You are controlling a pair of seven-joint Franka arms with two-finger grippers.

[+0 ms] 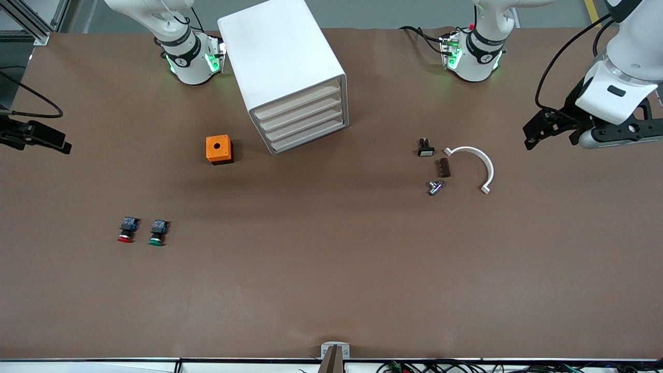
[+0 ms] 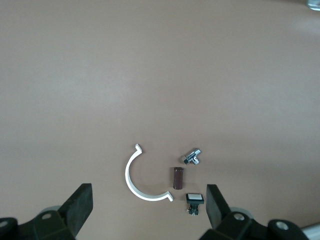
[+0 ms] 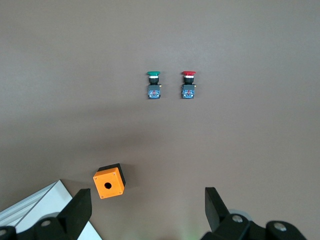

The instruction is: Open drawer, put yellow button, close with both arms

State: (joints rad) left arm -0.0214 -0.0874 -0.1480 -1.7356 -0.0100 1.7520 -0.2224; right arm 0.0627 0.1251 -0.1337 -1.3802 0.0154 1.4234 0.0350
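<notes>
Fig.: drawer [image 1: 303,111] fronts all shut; yellow button visible. Left tool [image 2: 148,202] and right tool [image 3: 147,205] hover over own tabletop ends, fingers apart. Risk: lookalike red button [image 1: 126,230] or green button [image 1: 157,232] gets grabbed instead.

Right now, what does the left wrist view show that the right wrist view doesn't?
Only the left wrist view shows the white curved clip, brown block, metal fitting and a small white-faced switch.

Only the right wrist view shows the green button, red button, yellow button and a cabinet corner.

Both show brown tabletop and their own open black fingers.
</notes>
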